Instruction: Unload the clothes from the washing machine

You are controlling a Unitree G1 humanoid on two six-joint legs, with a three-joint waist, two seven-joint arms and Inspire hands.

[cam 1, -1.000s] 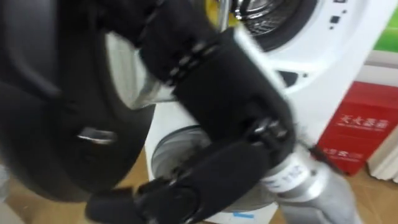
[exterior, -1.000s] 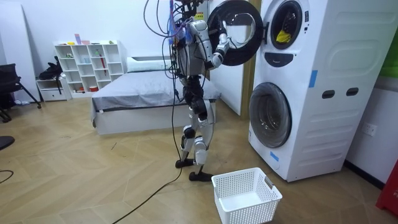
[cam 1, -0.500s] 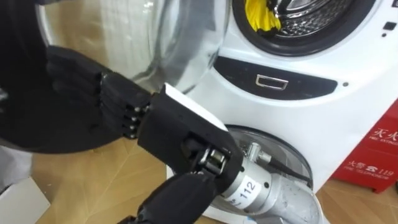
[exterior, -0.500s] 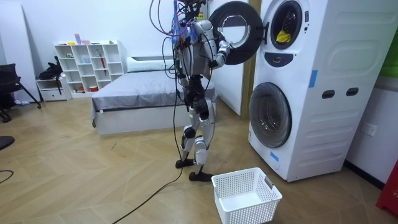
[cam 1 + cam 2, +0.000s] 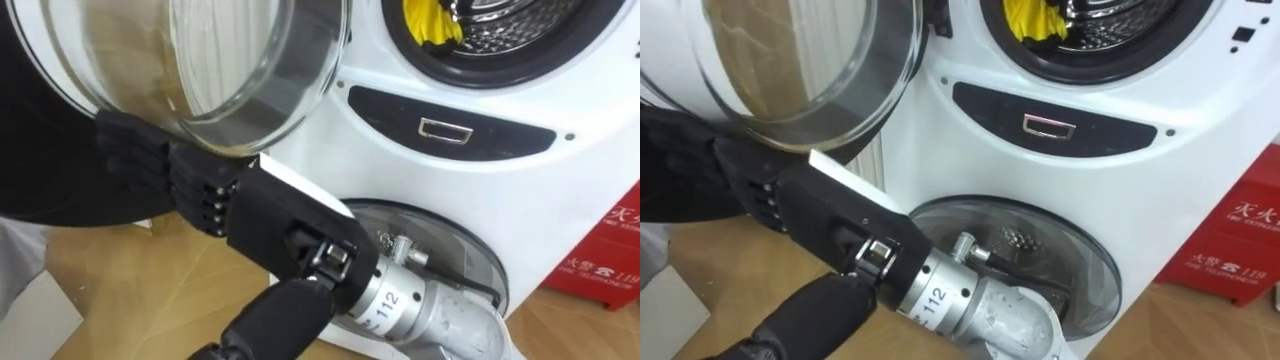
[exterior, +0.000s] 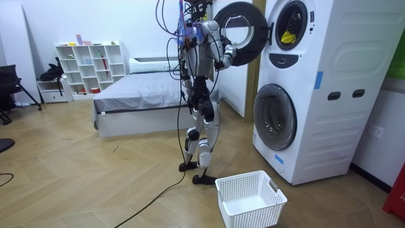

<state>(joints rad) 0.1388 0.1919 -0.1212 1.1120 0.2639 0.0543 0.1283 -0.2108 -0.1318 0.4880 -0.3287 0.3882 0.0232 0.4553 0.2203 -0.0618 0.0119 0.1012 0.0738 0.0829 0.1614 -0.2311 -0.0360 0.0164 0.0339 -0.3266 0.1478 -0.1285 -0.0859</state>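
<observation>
1. The right robot hand (image 5: 205, 190) comes in from the lower right. Its fingers (image 5: 130, 160) lie straight and flat against the dark rim of the open door (image 5: 65, 180) (nothing is held).
2. The door's glass bowl (image 5: 200, 60) bulges out just above that hand.
3. Behind the forearm is the lower machine's round door (image 5: 450, 245), which is closed.
4. Above it the upper washing machine (image 5: 560, 170) is open. The yellow clothes (image 5: 425, 22) lie in its drum at the front opening, well apart from the hand.
5. A red box (image 5: 610, 240) stands on the floor to the right of the machines.
6. In the room view the robot stands upright facing the stacked machines, with one arm raised to the door. A white basket (image 6: 250, 199) sits on the floor near its feet, in front of the lower machine. A bed (image 6: 145, 95) lies behind the robot.
</observation>
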